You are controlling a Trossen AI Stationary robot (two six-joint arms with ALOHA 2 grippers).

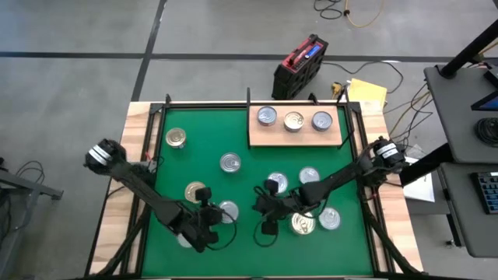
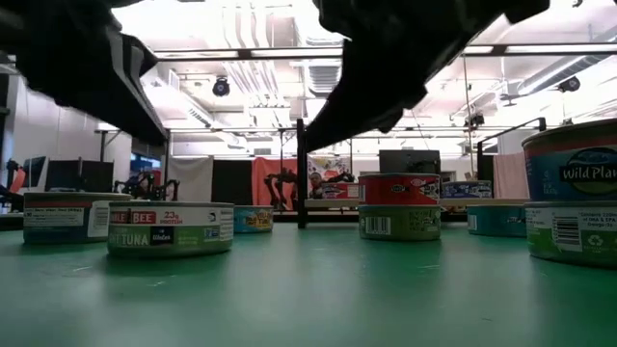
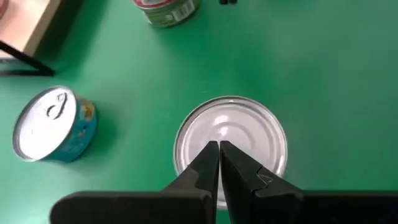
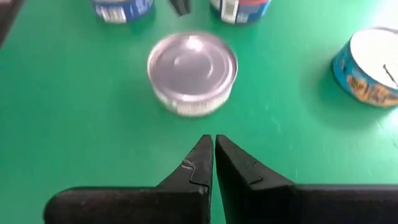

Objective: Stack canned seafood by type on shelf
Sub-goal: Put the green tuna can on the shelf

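Three cans [image 1: 293, 120] stand in a row on the pale wooden shelf [image 1: 257, 140] at the far right. Several more cans stand on their bases on the green mat [image 1: 194, 163]. My left gripper [image 1: 210, 214] is shut and hovers at the near left. In its wrist view the tips [image 3: 219, 144] show in front of a silvery-lidded can [image 3: 249, 134] with nothing between them. My right gripper [image 1: 264, 211] is shut near the mat's middle. Its tips [image 4: 213, 138] stop short of a silvery can [image 4: 193, 71] ahead of them.
Loose cans crowd the near right of the mat [image 1: 317, 222], one with a gold-toned lid [image 1: 303, 225]. A lone can [image 1: 176, 138] stands at the far left. A blue-sided can [image 3: 53, 124] stands beside the left gripper's can. In the low view two pairs of cans are stacked [image 2: 398, 205].
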